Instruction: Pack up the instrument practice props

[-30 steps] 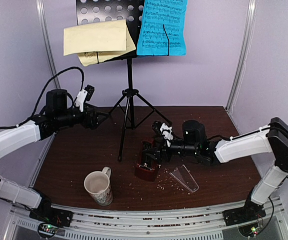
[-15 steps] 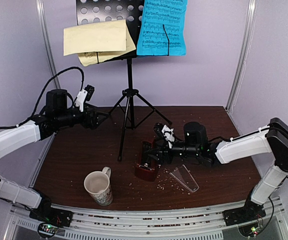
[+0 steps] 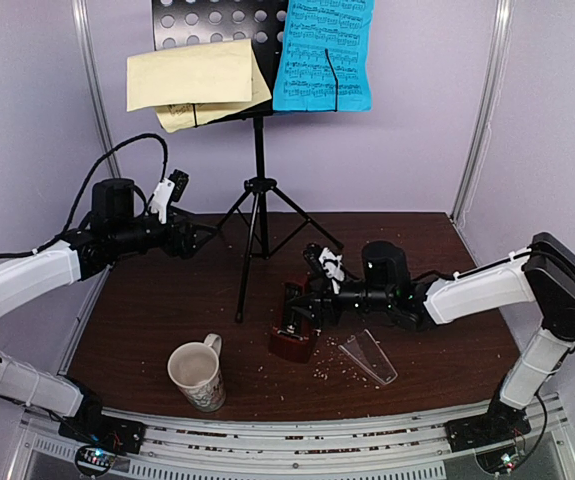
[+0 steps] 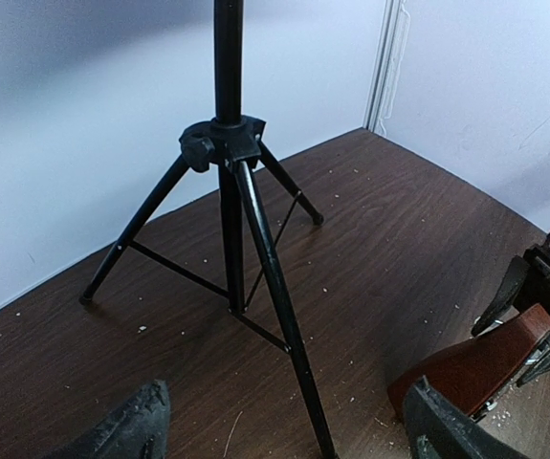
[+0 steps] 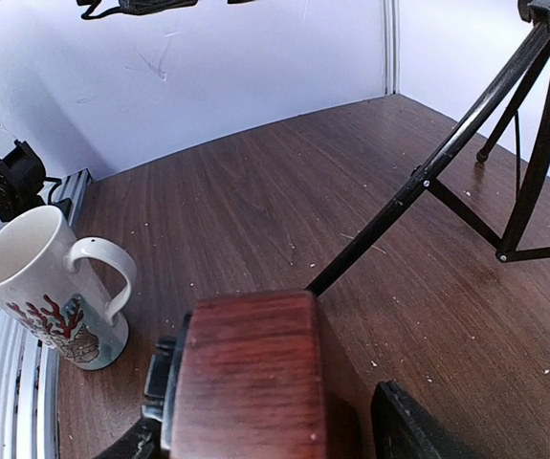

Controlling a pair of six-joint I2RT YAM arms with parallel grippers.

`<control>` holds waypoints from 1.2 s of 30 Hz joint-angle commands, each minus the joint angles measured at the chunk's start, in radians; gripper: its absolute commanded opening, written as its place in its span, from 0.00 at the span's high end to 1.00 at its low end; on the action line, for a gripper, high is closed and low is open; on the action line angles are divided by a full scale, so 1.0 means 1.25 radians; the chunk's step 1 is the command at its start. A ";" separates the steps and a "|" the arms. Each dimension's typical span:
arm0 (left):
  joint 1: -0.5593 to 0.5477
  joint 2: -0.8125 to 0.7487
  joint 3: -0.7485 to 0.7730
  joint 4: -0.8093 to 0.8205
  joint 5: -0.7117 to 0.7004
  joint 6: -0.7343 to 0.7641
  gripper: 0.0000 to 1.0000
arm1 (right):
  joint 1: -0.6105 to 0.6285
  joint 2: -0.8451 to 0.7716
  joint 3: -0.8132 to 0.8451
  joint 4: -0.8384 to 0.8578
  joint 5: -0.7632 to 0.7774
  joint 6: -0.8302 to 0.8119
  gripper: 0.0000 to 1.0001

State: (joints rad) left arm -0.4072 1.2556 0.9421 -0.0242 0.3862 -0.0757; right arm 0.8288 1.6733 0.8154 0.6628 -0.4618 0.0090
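The black perforated music stand (image 3: 257, 150) stands at the back on its tripod (image 4: 231, 153). Pale yellow sheets (image 3: 192, 80) and a blue sheet (image 3: 324, 55) rest on it. The dark red-brown metronome (image 3: 292, 340) stands on the table, with its clear cover (image 3: 369, 357) lying apart to its right. My right gripper (image 3: 299, 305) is open, its fingers on either side of the metronome (image 5: 246, 382), and the right finger (image 5: 418, 430) stands clear of it. My left gripper (image 3: 202, 238) is open and empty, left of the tripod, with the tripod legs beyond its fingertips (image 4: 131, 430).
A cream patterned mug (image 3: 199, 375) stands near the front edge, left of the metronome; it also shows in the right wrist view (image 5: 50, 287). Crumbs are scattered over the brown table (image 3: 147, 310). Walls close in the back and sides.
My right arm has shifted very slightly at the metronome. The left arm, stand, sheets, cover and mug have not moved.
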 commanded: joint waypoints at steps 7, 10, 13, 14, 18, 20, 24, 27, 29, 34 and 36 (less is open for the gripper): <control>0.004 0.002 -0.006 0.026 0.014 0.010 0.12 | -0.014 0.022 0.025 0.008 -0.009 0.037 0.37; 0.004 0.001 -0.006 0.026 0.014 0.010 0.12 | -0.016 0.018 0.016 0.017 -0.013 0.045 0.37; 0.004 0.001 -0.005 0.026 0.015 0.010 0.12 | -0.017 0.008 0.000 0.028 -0.013 0.054 0.37; 0.004 0.001 -0.005 0.026 0.015 0.010 0.12 | -0.017 0.006 -0.006 0.033 -0.013 0.058 0.37; 0.004 0.001 -0.005 0.026 0.016 0.010 0.12 | -0.019 0.003 -0.017 0.043 -0.014 0.069 0.37; 0.004 0.001 -0.005 0.026 0.017 0.009 0.12 | -0.020 0.006 -0.016 0.044 -0.014 0.074 0.38; 0.005 -0.002 -0.006 0.026 0.017 0.010 0.12 | -0.022 0.009 -0.013 0.050 -0.021 0.085 0.40; 0.004 -0.002 -0.006 0.026 0.016 0.010 0.12 | -0.023 0.012 -0.012 0.051 -0.025 0.091 0.40; 0.004 -0.002 -0.006 0.026 0.016 0.009 0.12 | -0.024 0.015 -0.015 0.056 -0.027 0.096 0.40; 0.004 -0.003 -0.006 0.026 0.018 0.010 0.11 | -0.024 0.013 -0.024 0.066 -0.031 0.104 0.39; 0.004 -0.003 -0.005 0.026 0.017 0.009 0.11 | -0.024 0.013 -0.028 0.068 -0.031 0.108 0.39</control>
State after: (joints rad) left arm -0.4072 1.2556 0.9421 -0.0242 0.3904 -0.0757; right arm 0.8066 1.6855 0.8028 0.7139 -0.4862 0.1123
